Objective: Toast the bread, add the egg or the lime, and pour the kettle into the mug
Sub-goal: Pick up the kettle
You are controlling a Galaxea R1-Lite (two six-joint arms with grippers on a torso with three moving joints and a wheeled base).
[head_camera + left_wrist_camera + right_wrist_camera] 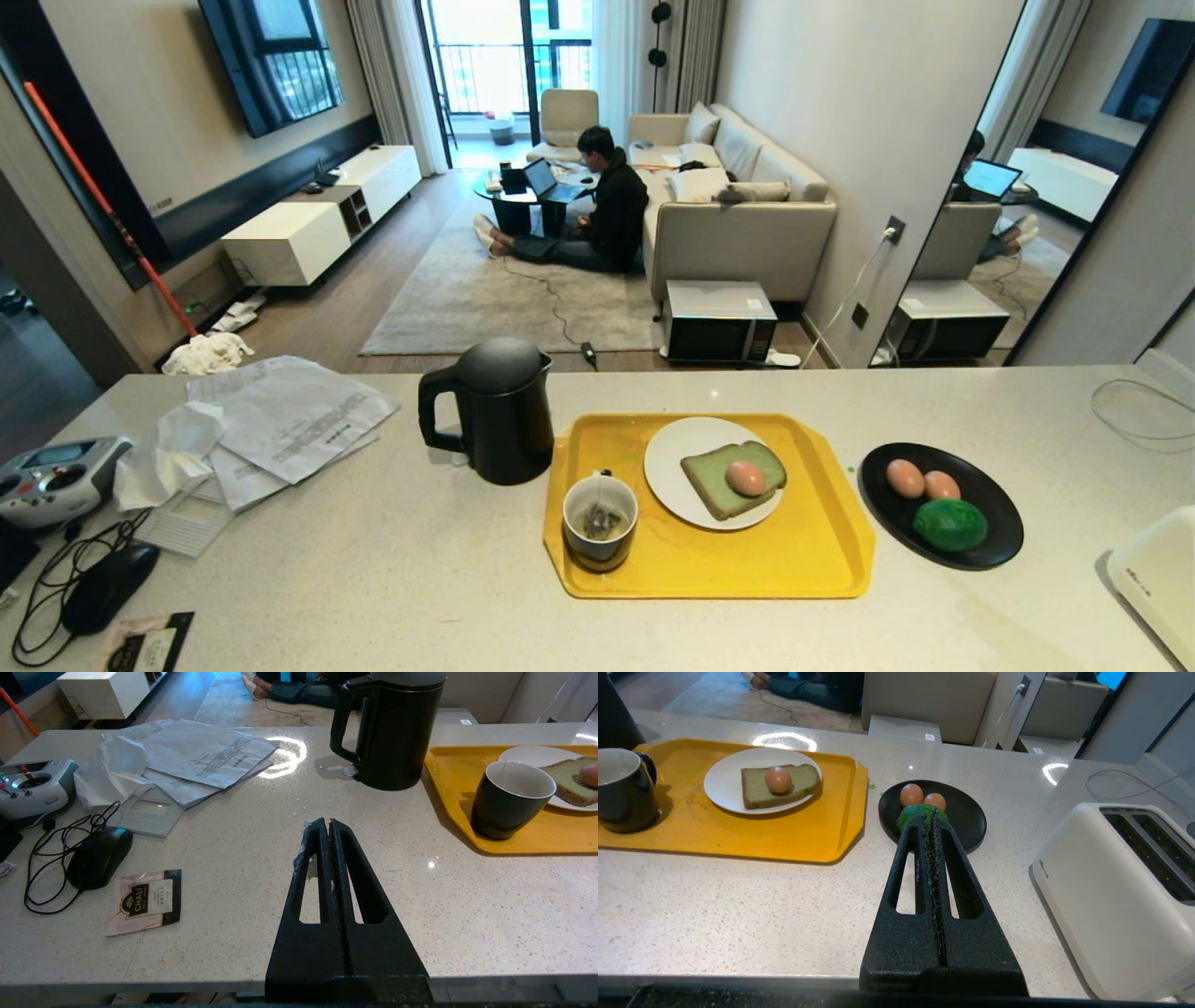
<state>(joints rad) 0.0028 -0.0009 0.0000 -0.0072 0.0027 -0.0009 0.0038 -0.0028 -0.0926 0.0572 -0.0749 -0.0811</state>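
Yellow plastic tray [822, 560] holds a white round plate [667, 467], where the pale green bread slice [714, 476] lies with one pinkish-brown egg [745, 478] on top. The dark mug [600, 523], with a tea bag inside, stands on the tray near the tall black kettle [499, 411]. The bumpy green lime [949, 525] lies on a black dish [999, 551].

Both the left gripper [329, 822] and the right gripper [930, 817] have their jaws pressed together, holding nothing, high above the counter. Pouring seems the remaining step: the left gripper should open, take the kettle's loop handle firmly, and tilt slowly over the mug.
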